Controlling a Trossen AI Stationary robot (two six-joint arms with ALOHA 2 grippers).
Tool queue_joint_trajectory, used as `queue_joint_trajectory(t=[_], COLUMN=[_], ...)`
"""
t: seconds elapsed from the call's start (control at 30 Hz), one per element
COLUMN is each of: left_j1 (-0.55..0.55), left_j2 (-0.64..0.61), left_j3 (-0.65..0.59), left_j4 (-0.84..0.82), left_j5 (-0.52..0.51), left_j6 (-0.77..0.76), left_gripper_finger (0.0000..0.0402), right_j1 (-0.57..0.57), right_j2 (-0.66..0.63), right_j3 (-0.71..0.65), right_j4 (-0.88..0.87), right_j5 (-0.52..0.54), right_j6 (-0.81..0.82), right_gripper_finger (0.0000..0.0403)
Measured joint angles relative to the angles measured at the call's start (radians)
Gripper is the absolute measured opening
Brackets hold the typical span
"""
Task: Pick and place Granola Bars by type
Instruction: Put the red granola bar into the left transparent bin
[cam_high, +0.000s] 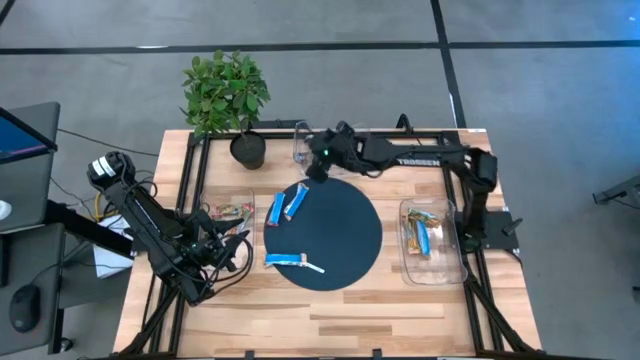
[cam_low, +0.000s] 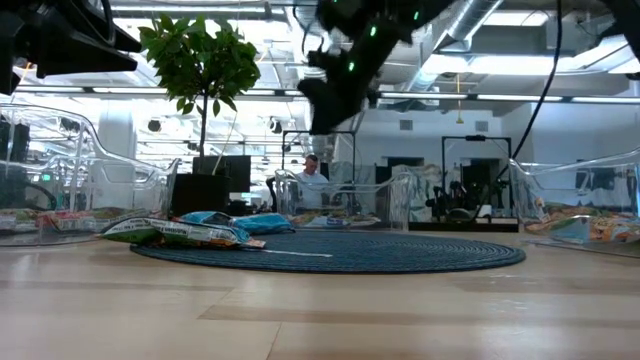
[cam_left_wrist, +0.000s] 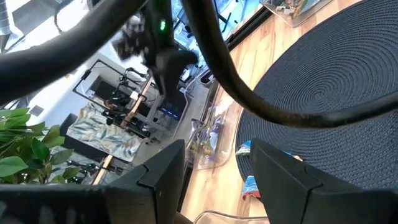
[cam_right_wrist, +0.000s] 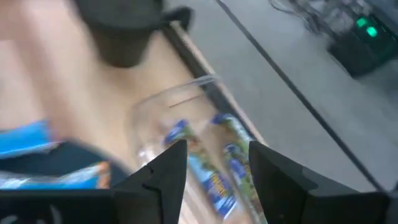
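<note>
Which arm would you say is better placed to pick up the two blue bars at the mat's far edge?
Right, probably: the right gripper hangs open just beyond the two blue bars, while the left gripper, also open, sits by the left container.

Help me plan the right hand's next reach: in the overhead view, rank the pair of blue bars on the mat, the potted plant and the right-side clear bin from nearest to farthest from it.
1. Pair of blue bars: on the mat's far-left part, just below the right hand.
2. Potted plant: at the table's far-left corner.
3. Right-side clear bin: at the right edge, clearly farthest.
</note>
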Motion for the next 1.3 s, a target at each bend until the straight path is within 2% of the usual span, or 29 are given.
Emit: queue_joint_trajectory(t=[0.2,0.37,0.47,0.6,0.73,0.87,0.97,1.03,1.17,1.3], left_j1=[0.002,0.002,0.002,0.004,0.004,0.005,0.009,0.018,0.063,0.146], left_j2=[0.0,0.0,0.0,0.0,0.0,0.0,0.0,0.0,0.0,0.0], left_j3=[0.0,0.0,0.0,0.0,0.0,0.0,0.0,0.0,0.02,0.038], left_j4=[0.009,0.041,0.072,0.071,0.079,0.098,0.122,0.143,0.229,0.362], left_j5=[0.001,0.001,0.001,0.001,-0.044,-0.106,-0.147,-0.149,-0.14,-0.019], left_j6=[-0.033,-0.044,-0.041,-0.041,-0.04,-0.033,-0.03,-0.025,0.043,0.209], left_gripper_finger=[0.0178,0.0178,0.0178,0.0178,0.0178,0.0178,0.0178,0.0178,0.0178,0.0178], right_j1=[0.193,0.338,0.38,0.403,0.43,0.489,0.546,0.586,0.654,0.685], right_j2=[-0.041,-0.059,-0.103,-0.239,-0.437,-0.633,-0.724,-0.759,-0.76,-0.717], right_j3=[0.0,-0.01,-0.077,-0.242,-0.497,-0.774,-0.947,-1.031,-1.125,-1.138], right_j4=[-0.082,-0.205,-0.285,-0.25,-0.022,0.354,0.63,0.798,1.028,1.183], right_j5=[0.009,0.112,0.137,0.173,0.217,0.205,0.201,0.202,0.199,0.198], right_j6=[-0.057,-0.124,-0.085,0.014,0.051,0.002,-0.048,-0.083,-0.165,-0.278], right_gripper_finger=[0.0146,0.0128,0.0118,0.0108,0.0104,0.0102,0.0102,0.0102,0.0102,0.0102])
